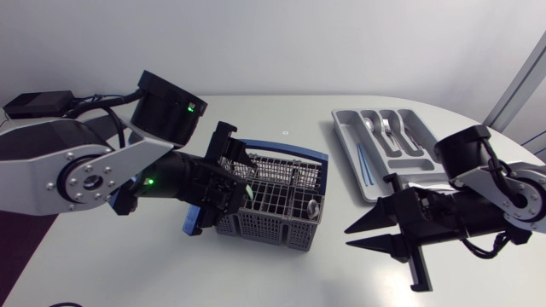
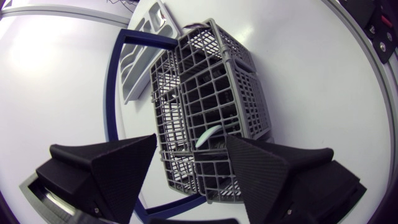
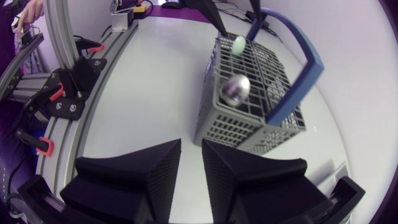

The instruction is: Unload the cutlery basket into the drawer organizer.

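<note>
Grey plastic cutlery basket [image 1: 281,205] with a blue handle stood on the white table [image 1: 171,264], and the grey drawer organizer tray [image 1: 341,128] lay apart to its right. The left gripper [image 1: 230,189] hung at the basket's left end and the right gripper [image 1: 350,239] near its right.

From the left wrist, that gripper [image 2: 191,140] gaped wide above the basket [image 2: 211,81], gripping nothing.

From the right wrist, that gripper [image 3: 191,146] was narrowly parted and empty; ahead, the basket [image 3: 249,118] held a shiny metal spoon [image 3: 234,88].

On the white table [image 1: 256,277], a blue-handled grey plastic lattice basket [image 1: 264,228] is set beneath the left gripper [image 2: 191,140], and a grey moulded organizer tray [image 1: 343,141] beside the right gripper [image 1: 348,239].
</note>
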You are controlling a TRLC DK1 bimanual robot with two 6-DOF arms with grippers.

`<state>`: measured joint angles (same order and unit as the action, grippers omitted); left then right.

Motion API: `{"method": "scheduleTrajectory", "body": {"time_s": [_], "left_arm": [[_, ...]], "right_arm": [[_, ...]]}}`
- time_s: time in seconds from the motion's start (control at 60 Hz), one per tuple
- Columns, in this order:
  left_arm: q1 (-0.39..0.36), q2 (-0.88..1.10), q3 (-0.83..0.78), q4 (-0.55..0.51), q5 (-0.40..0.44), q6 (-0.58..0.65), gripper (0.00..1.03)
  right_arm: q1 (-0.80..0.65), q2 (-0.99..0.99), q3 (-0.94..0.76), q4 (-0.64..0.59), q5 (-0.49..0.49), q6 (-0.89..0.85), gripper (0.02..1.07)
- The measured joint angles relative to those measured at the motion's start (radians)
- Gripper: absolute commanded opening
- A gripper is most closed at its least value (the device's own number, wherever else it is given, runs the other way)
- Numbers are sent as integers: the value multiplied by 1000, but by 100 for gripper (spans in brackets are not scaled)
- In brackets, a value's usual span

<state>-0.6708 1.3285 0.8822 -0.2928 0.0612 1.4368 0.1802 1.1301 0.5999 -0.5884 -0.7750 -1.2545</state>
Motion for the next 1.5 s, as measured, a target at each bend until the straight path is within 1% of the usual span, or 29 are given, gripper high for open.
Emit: {"method": "scheduleTrajectory", "body": {"time_s": [0.117, 0.283, 0.5, 0.667, 0.983, 1.283, 1.383, 1.417, 1.5], "left_arm": [[1, -3, -2, 0, 0, 0, 82], [1, -9, -3, 0, 0, 0, 82], [1, -10, -3, 0, 0, 0, 82], [1, -13, -3, 0, 0, 0, 82], [1, -13, -3, 0, 0, 0, 82], [0, -13, -3, 0, -29, 14, 82], [0, -9, -3, 0, -43, 33, 81], [0, -5, -3, 0, -45, 42, 81], [-1, 6, -2, 0, -49, 61, 81]], "right_arm": [[97, -2, -3, 14, 1, 56, 12], [198, 38, -29, 174, 24, 161, 12], [225, 165, -32, 359, 82, 232, 12], [219, 244, -32, 432, 103, 242, 12], [189, 295, 1, 472, 110, 257, 12], [177, 343, 24, 544, 134, 264, 12], [173, 349, 24, 548, 137, 265, 12], [172, 344, 21, 549, 137, 264, 15], [169, 300, -8, 556, 140, 265, 29]]}}
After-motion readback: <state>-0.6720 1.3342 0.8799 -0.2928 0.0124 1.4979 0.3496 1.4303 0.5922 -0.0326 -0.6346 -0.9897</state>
